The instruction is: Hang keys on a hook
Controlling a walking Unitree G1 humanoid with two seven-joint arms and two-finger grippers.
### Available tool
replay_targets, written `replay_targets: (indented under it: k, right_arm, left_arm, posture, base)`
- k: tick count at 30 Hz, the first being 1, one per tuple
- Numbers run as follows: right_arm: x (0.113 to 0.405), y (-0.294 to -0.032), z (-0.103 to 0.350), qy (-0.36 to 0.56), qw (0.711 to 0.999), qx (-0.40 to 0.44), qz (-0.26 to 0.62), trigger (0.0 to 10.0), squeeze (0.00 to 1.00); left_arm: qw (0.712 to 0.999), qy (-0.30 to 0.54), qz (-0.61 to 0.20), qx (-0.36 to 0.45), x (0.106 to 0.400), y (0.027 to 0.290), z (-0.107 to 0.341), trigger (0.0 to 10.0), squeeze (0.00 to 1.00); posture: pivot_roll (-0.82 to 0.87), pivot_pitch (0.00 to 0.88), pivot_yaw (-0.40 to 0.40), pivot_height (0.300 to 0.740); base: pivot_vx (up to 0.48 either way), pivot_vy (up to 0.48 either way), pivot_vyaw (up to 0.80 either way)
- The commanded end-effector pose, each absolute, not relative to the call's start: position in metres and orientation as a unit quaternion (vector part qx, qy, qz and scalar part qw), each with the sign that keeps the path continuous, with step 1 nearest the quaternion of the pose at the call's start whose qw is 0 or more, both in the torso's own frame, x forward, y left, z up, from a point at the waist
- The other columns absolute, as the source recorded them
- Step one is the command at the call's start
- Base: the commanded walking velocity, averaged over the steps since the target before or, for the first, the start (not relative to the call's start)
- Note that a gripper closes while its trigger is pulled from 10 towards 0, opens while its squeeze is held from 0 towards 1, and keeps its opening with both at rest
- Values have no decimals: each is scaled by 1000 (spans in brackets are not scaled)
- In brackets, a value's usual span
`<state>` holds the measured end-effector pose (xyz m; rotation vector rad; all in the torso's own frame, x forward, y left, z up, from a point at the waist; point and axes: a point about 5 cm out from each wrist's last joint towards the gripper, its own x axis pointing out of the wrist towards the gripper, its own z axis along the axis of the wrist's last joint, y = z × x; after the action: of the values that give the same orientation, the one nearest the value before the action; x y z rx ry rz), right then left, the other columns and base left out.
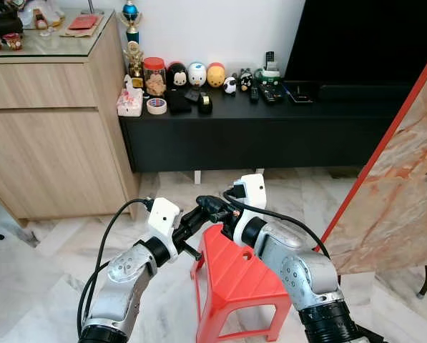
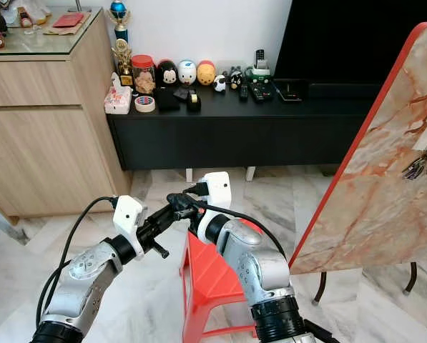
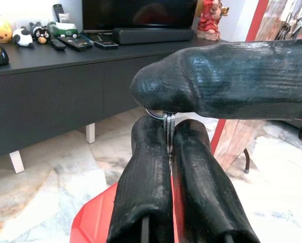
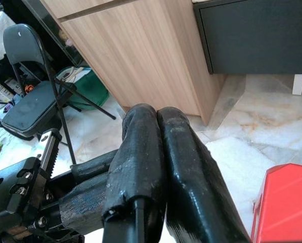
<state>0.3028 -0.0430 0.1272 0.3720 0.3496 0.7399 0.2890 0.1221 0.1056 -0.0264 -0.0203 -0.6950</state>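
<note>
— Keys, where are they?
— A key ring [image 3: 163,117] sits pinched between the closed fingers of the left gripper [image 3: 167,132], above the red plastic stool [image 1: 234,275].
— And the right gripper [image 4: 156,121]?
— Its fingers are pressed together too, lying across the left fingertips, right at the ring; whether it grips the ring I cannot tell.
— The hook?
— On the marble-patterned board [image 2: 374,186] leaning at the robot's right, where another bunch of keys [image 2: 419,164] hangs
</note>
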Motion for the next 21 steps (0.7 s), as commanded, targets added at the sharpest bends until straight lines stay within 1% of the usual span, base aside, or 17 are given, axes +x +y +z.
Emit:
replay_targets:
  k: [1,2,3,4,5,6,8,9,10,17,21]
  right_arm:
    - [306,-46,129,165,903,186,351,10000,0]
    - [306,-46,129,165,903,186,351,10000,0]
    - [306,-46,129,164,903,185,352,10000,0]
    - [306,-46,130,164,903,185,352,10000,0]
    - [306,-46,130,164,903,185,352,10000,0]
    - [306,-46,129,164,903,185,352,10000,20]
    - [306,-46,129,164,903,185,352,10000,20]
    - [306,-46,129,164,903,186,350,10000,651]
    - [306,-46,129,164,903,186,350,10000,1000]
    - [307,-48,129,162,905,192,343,10000,1000]
    - [310,-52,130,154,913,196,322,10000,1000]
  left_arm:
    - [938,-7,-346,-21,289,117,105,0,0]
    - [938,-7,-346,-19,289,118,105,1294,0]
    - [938,-7,-345,-18,289,118,104,4980,0]
    - [939,-6,-344,-18,289,118,104,9020,0]
    - [939,-6,-343,-19,290,118,104,9804,0]
    - [940,-6,-340,-25,290,119,104,10000,0]
    - [941,-6,-338,-30,290,119,105,10000,0]
    - [941,-6,-338,-30,291,119,105,10000,0]
    - [941,-6,-338,-29,291,119,105,10000,0]
    - [940,-2,-340,-30,290,119,104,10000,0]
    - [940,3,-340,-31,289,120,102,10000,0]
  posture:
    - [126,21,-85,740]
    - [126,21,-85,740]
    - [126,21,-85,740]
    - [126,21,-85,740]
    - [126,21,-85,740]
    - [125,20,-85,740]
    - [125,20,-85,740]
    - [125,20,-85,740]
    - [125,20,-85,740]
    - [124,20,-86,740]
    - [126,22,-87,740]
  base:
    - [0,0,0]
    - [0,0,0]
    - [0,0,0]
    - [0,0,0]
    - [0,0,0]
    - [0,0,0]
    - [0,0,0]
    - [0,0,0]
    - [0,0,0]
    - [0,0,0]
    - [0,0,0]
